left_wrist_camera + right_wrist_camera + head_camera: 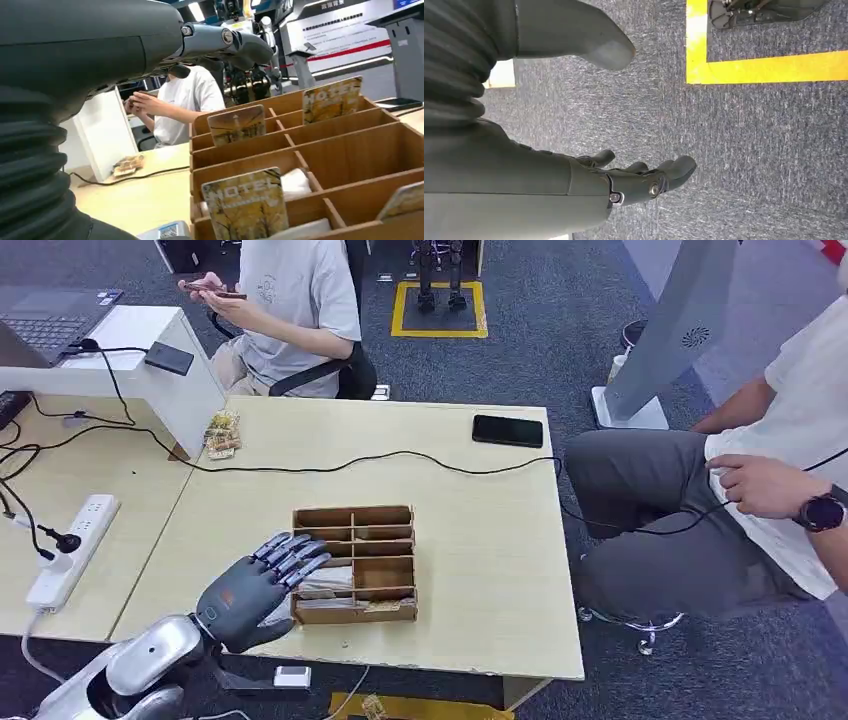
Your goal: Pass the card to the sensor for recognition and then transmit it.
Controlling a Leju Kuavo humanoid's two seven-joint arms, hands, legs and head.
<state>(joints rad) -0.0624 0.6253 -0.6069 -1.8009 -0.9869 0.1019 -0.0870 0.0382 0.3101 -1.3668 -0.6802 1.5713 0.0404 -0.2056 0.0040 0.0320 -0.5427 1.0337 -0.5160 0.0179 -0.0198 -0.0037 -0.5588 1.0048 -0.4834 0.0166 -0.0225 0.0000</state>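
Your left hand (255,590) hovers at the tray's nine o'clock edge, fingers spread wide and holding nothing, reaching over the near-left compartments, probably lining up a pick. Your right hand (634,175) hangs over grey carpet (749,150), fingers loosely apart and empty. Next comes the wooden tray (355,562), with hotel cards standing upright in its slots so an edge is free to pinch; the nearest card (245,205) leans in the front compartment. Beyond, a black cable (330,465) crosses the pale table (480,570), a phone (507,430) lies at one o'clock, and two seated people flank the desk.
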